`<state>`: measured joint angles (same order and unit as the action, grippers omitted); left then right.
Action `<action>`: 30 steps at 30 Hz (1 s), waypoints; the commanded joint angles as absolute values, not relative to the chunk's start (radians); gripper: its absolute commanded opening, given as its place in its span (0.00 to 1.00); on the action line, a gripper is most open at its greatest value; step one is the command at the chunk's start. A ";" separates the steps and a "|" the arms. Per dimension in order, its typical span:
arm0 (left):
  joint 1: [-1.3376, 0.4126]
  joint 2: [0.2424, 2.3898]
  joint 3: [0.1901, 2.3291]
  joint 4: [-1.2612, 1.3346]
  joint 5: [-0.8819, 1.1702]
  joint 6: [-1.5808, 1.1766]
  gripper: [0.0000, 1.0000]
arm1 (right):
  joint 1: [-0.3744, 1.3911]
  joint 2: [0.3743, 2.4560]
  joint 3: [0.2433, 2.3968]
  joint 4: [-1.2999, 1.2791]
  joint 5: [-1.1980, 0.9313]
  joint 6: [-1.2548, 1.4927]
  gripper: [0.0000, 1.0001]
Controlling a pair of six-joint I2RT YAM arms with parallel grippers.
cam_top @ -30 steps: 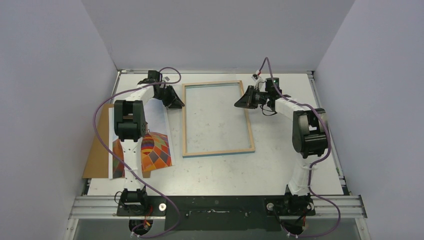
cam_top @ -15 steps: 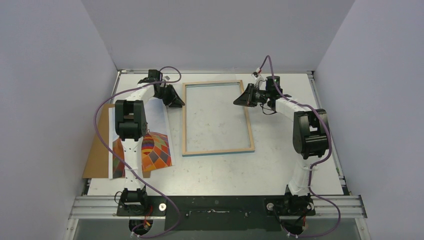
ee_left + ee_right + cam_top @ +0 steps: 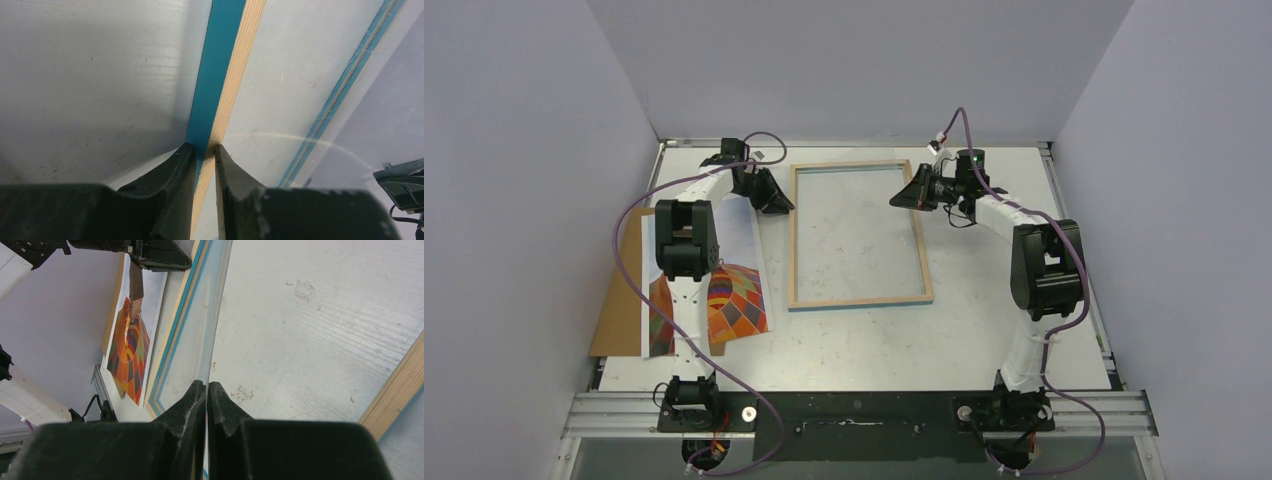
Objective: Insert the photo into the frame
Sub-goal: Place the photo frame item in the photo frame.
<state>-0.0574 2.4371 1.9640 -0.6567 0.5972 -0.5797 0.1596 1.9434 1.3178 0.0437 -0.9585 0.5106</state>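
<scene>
The frame [image 3: 859, 302] lies in the middle of the table with its wood-coloured back up. My left gripper [image 3: 784, 207] is at the far end of its left rail. In the left wrist view, that gripper [image 3: 204, 146] is shut on the blue and wood rail [image 3: 225, 60]. My right gripper [image 3: 896, 200] is at the far end of the right rail. In the right wrist view, it [image 3: 206, 383] is shut on the edge of a thin clear pane [image 3: 214, 325]. The photo [image 3: 736, 300] lies at the left, partly hidden under my left arm, and shows in the right wrist view [image 3: 127, 350].
A plain brown backing board [image 3: 616, 310] lies under the photo at the table's left edge. The frame's right rail [image 3: 395, 385] passes just right of my right fingers. Grey walls close in the table on three sides.
My right gripper has risen a little. The far end of the frame has shifted slightly with it. My left gripper has hardly moved.
</scene>
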 commanded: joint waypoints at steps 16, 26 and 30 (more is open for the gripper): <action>-0.072 2.539 1.982 -0.688 0.469 -0.547 0.17 | 0.183 1.932 1.403 0.100 -0.963 0.518 0.00; -0.071 2.548 1.997 -0.711 0.447 -0.543 0.17 | 0.166 1.906 1.371 0.067 -0.927 0.502 0.00; -0.071 2.549 2.001 -0.724 0.429 -0.544 0.17 | 0.153 1.888 1.343 0.070 -0.927 0.504 0.00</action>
